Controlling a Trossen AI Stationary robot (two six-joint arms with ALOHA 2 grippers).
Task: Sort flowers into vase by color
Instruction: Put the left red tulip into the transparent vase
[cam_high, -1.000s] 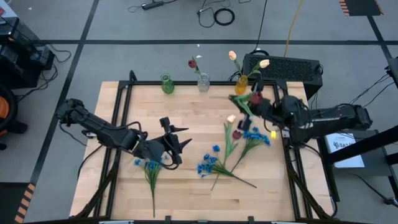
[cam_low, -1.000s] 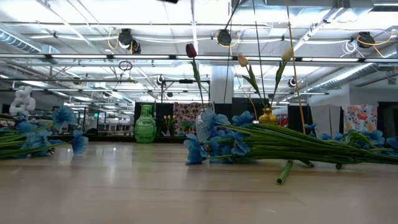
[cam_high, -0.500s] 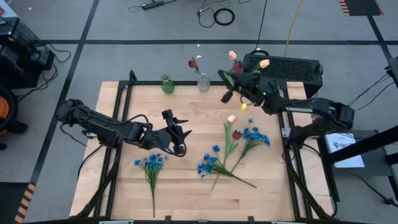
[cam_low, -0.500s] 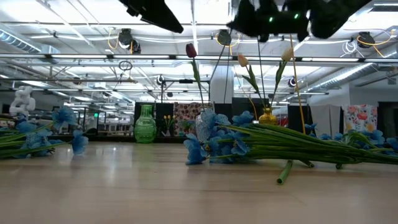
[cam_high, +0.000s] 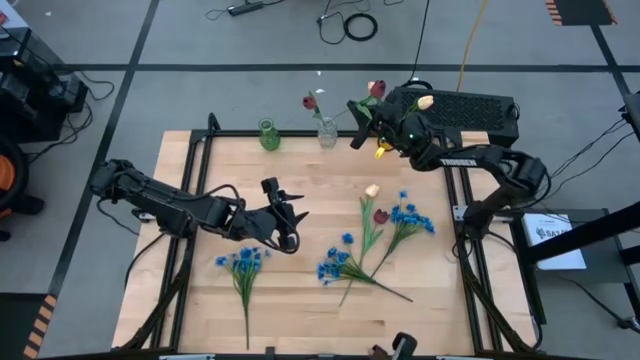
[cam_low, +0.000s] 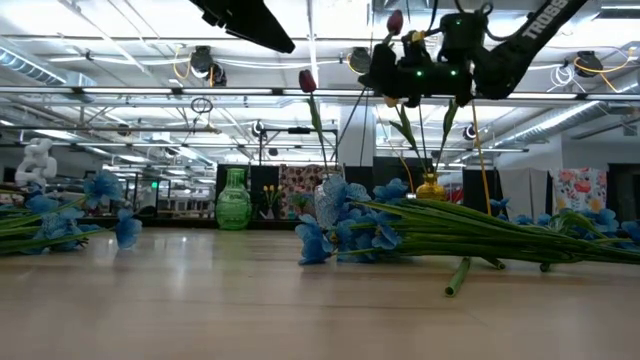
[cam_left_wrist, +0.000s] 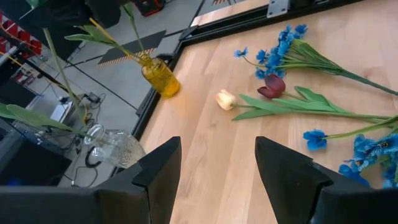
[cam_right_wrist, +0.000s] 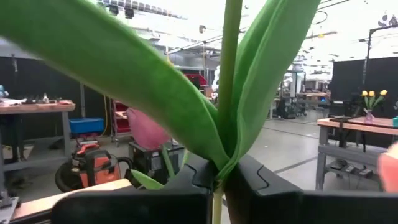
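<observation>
Right gripper (cam_high: 365, 118), clamped on a dark red tulip (cam_high: 377, 89), should align its stem over the clear vase (cam_high: 327, 133); left gripper (cam_high: 287, 215) hovers open, empty.

Grey floor (cam_high: 250, 90) with cables; ceiling lights (cam_low: 120, 15); workbenches behind.

White lettering reading "TROSSEN" runs along the right arm (cam_high: 470, 157), cropped to "TROSS" in the low view.

Dark red tulip (cam_high: 377, 89), yellow vase (cam_left_wrist: 160, 77), blue blossoms (cam_high: 333, 266).
</observation>
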